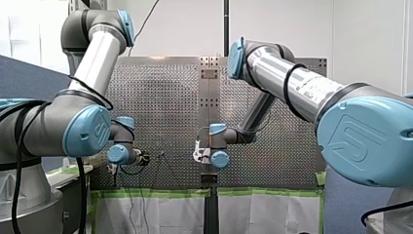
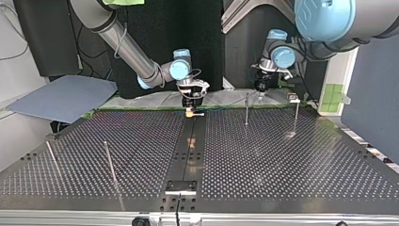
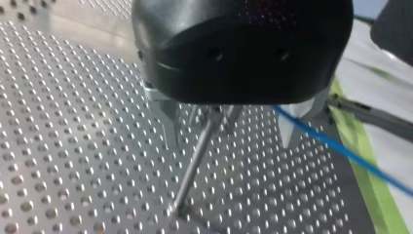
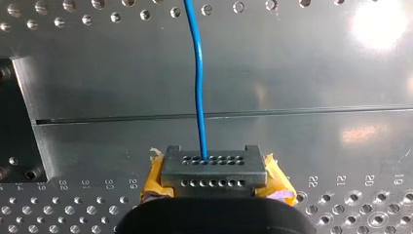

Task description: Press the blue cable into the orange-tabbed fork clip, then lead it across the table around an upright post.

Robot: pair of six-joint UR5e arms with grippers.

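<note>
Starting with the biggest thing, the shiny metal table (image 2: 282,160) full of little holes carries everything.

My right claw (image 2: 190,101) hangs over the middle of the table edge nearest the arms. I cannot tell if it is apart or together.

My left claw (image 3: 229,144), black with metal fingers (image 3: 163,122), is apart. It sits low near the same edge, further along toward my left arm's side.

The small grey metal fork clip with orange tape tabs (image 4: 214,168) is held in my right claw.

A thin upright metal post (image 3: 195,161) stands beyond my left claw's fingers, and nothing is gripping it.

The thin blue cable (image 4: 198,73) goes into the top of the clip and runs straight away from it. In the left wrist view it passes just beside one finger.

I think the clip part looks done, so the post comes next. To do it well, grip the cable softly, keep it low by the table, and swing it around the post's far side. Pull gently, so the cable does not pop out of the clip or bend the post.
</note>
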